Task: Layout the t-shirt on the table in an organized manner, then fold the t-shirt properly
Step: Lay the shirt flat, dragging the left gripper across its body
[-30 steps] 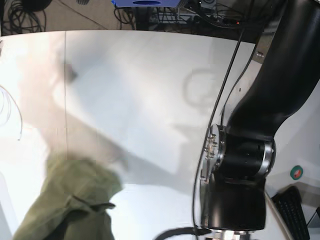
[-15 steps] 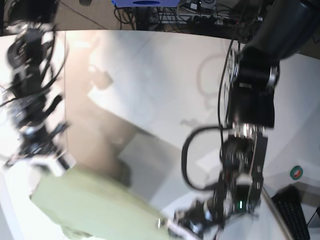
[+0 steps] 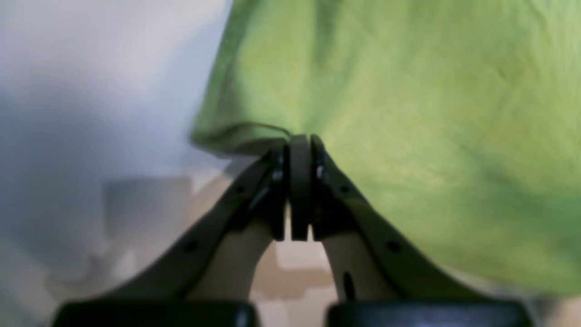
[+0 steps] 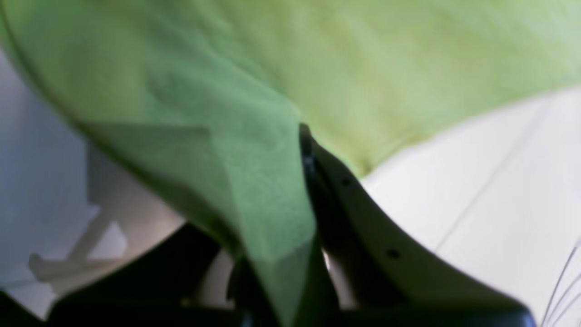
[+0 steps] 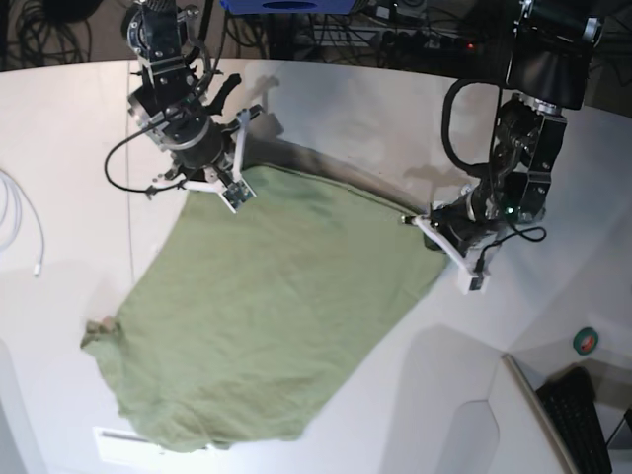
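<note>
The olive-green t-shirt (image 5: 267, 306) lies spread on the white table (image 5: 395, 118), stretched at its far edge between both grippers. On the base view's right, my left gripper (image 5: 411, 219) is shut on one corner of the hem. The left wrist view shows its fingers pinched together on the shirt edge (image 3: 299, 144). My right gripper (image 5: 235, 188), on the base view's left, is shut on the other far corner. In the right wrist view, fabric (image 4: 254, 181) drapes over one finger and hides it. The near end of the shirt is bunched at the lower left.
A white cable (image 5: 15, 212) loops on the table's left edge. A dark keyboard (image 5: 583, 415) and a small green and red roll (image 5: 586, 341) sit off the table at lower right. Cables and a blue object (image 5: 286, 5) lie beyond the far edge.
Both arms have swung away toward the far side of the table. The shirt, crumpled at the lower left a second ago, now lies pulled out flat between the two grippers.
</note>
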